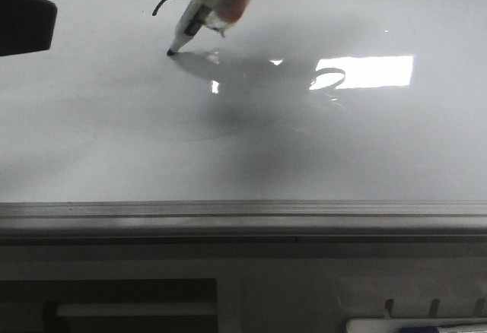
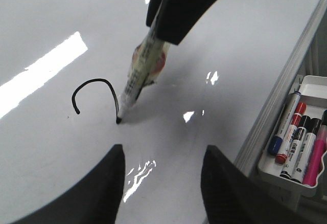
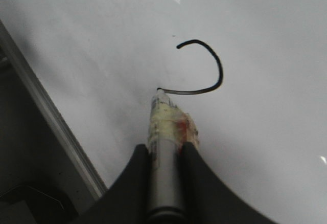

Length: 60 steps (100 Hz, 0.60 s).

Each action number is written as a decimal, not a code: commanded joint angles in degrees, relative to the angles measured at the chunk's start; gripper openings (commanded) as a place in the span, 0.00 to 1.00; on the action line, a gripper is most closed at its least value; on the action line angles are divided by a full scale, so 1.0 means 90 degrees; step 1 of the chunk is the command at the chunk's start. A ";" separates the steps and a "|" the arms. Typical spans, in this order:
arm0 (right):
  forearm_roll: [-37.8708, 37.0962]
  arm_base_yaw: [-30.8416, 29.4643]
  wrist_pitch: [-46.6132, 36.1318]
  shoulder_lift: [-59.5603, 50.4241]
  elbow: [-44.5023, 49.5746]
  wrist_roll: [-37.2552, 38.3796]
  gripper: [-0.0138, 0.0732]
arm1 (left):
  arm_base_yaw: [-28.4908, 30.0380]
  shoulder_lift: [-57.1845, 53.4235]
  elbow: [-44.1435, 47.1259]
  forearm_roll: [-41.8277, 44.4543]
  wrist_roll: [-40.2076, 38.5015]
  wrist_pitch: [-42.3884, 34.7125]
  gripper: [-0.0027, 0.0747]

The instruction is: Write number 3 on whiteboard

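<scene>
ink so far gives only the top loop of the number 2 (image 3: 207, 68) on the whiteboard (image 1: 91, 135). right claw (image 3: 164, 150) is clamped on the marker (image 2: 134, 78), tip touching; a slip would smear the line. left claw (image 2: 162, 170) hovers apart, empty.

We see the marker (image 1: 199, 10) tilted, its tip touching the whiteboard (image 1: 91, 143) at the end of the number 2 (image 1: 169, 1), only an arc so far. Beside the board's frame, a tray (image 2: 308, 88) holds several pens (image 2: 299, 141) side by side.
</scene>
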 commanded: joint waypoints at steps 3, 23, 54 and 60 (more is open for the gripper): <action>-0.0306 -0.0017 -0.0134 0.0026 -0.0109 0.0082 0.11 | -0.0015 -0.0028 -0.0174 -0.0078 -0.0067 -0.0431 0.44; -0.0471 -0.0017 0.0465 -0.0353 -0.0118 0.0171 0.11 | -0.0015 -0.0028 -0.0174 -0.0078 -0.0067 -0.0431 0.44; 0.0101 0.0215 0.0526 -0.0140 0.0108 0.0171 0.11 | -0.0015 -0.0028 -0.0174 -0.0078 -0.0067 -0.0431 0.44; 0.0101 0.0353 0.0264 0.0062 0.0108 0.0171 0.11 | -0.0015 -0.0028 -0.0174 -0.0078 -0.0067 -0.0431 0.44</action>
